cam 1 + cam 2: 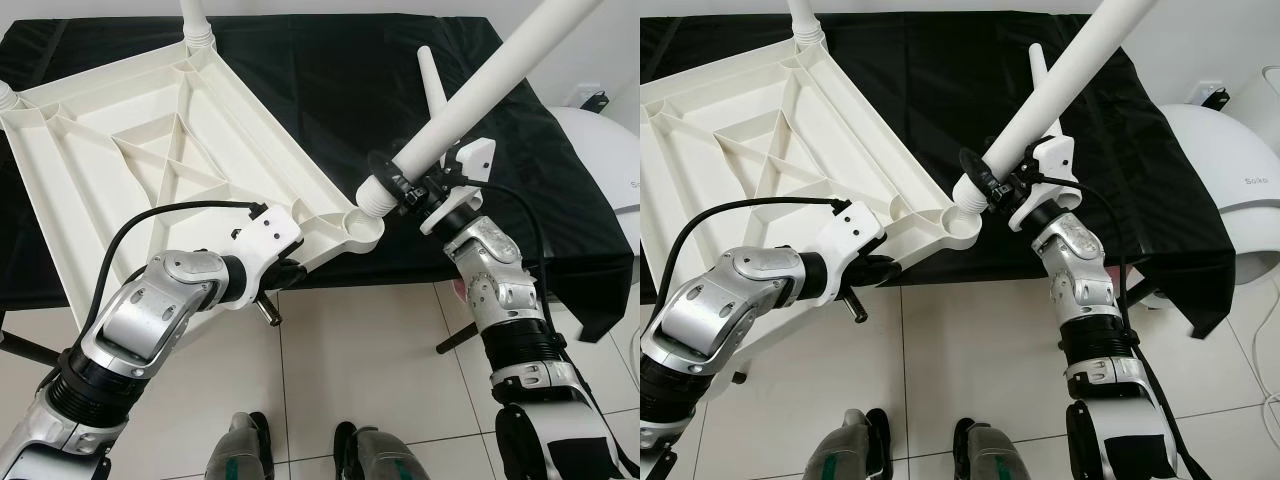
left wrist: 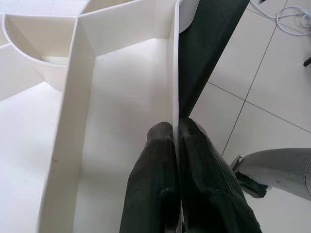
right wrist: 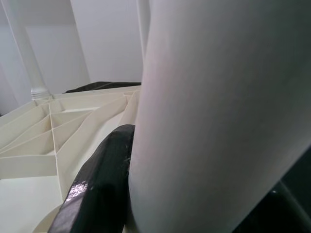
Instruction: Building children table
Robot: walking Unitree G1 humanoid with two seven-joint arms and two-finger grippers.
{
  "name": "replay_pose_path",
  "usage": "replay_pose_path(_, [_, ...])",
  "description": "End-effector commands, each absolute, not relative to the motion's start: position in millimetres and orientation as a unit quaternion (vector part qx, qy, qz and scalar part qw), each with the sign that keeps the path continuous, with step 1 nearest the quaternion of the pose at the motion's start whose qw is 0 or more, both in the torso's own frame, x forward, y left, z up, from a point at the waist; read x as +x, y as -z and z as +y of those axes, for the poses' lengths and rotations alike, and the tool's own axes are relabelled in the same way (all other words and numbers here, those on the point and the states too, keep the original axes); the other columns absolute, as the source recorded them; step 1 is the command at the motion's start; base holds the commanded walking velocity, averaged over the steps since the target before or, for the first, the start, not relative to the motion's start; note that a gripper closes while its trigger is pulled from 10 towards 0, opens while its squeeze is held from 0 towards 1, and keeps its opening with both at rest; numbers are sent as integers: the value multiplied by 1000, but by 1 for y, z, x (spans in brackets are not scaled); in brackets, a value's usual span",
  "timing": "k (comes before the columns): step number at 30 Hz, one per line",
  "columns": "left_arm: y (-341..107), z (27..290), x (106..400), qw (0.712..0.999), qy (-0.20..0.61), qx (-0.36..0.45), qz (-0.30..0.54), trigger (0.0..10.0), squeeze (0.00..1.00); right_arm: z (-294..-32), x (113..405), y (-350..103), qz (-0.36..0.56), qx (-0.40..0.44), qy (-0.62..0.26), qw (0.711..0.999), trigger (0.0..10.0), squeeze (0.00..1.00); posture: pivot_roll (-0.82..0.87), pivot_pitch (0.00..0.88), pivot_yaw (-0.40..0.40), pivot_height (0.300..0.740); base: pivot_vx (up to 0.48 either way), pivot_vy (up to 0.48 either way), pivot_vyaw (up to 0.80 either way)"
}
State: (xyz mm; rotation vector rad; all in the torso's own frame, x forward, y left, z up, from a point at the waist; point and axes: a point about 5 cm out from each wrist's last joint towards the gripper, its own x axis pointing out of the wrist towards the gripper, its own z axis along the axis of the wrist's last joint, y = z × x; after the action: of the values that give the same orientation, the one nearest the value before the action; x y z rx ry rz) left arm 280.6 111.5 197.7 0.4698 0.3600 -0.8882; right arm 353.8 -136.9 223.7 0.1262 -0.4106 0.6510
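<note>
Upturned tabletop [image 1: 150, 150]: our left pincer [image 2: 176, 141] clamps its rim, right pincer [image 1: 392, 188] grips the leg [image 1: 470, 100] at corner socket [image 1: 362, 226]; tilted leg may jam.

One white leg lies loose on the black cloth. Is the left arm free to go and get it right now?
Probably not: the left claw is shut on the tabletop rim, and the loose leg lies beyond the right claw.
</note>
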Motion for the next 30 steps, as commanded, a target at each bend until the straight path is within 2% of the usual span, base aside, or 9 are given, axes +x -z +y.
replay_pose_path(1, [-204,117,285,874,404,221,155,10000,0,-137,354,-228,-210,61,-320,922,10000,0,-22,196,-57,740,0,0,0])
replay_pose_path(5, [-205,117,287,876,398,231,145,10000,129,-136,354,-227,-210,58,-321,921,10000,0,-23,188,-56,740,0,0,0])
replay_pose_path(6, [-205,118,288,876,397,237,140,10000,953,-136,354,-227,-210,57,-322,921,10000,0,-23,186,-54,740,0,0,0])
replay_pose_path(7, [-206,119,290,880,389,231,140,10000,1000,-136,354,-226,-210,56,-322,922,10000,0,-24,185,-53,740,0,0,0])
replay_pose_path(14, [-207,122,293,888,375,224,141,10000,1000,-136,353,-225,-208,54,-324,922,10000,0,-23,182,-51,740,0,0,0])
replay_pose_path(15, [-208,122,294,888,372,231,139,10000,239,-137,353,-224,-207,50,-325,921,10000,0,-23,182,-51,740,0,0,0])
replay_pose_path(17, [-210,123,295,888,370,237,132,10000,0,-137,353,-224,-206,47,-327,921,10000,0,-23,182,-51,740,0,0,0])
replay_pose_path(23, [-227,121,297,897,365,234,82,10000,392,-139,356,-226,-203,41,-333,920,10000,0,-19,177,-52,740,0,0,0])
replay_pose_path(30, [-262,121,306,908,340,244,-20,10000,0,-138,359,-229,-189,20,-359,914,10000,0,-12,183,-55,740,0,0,0])
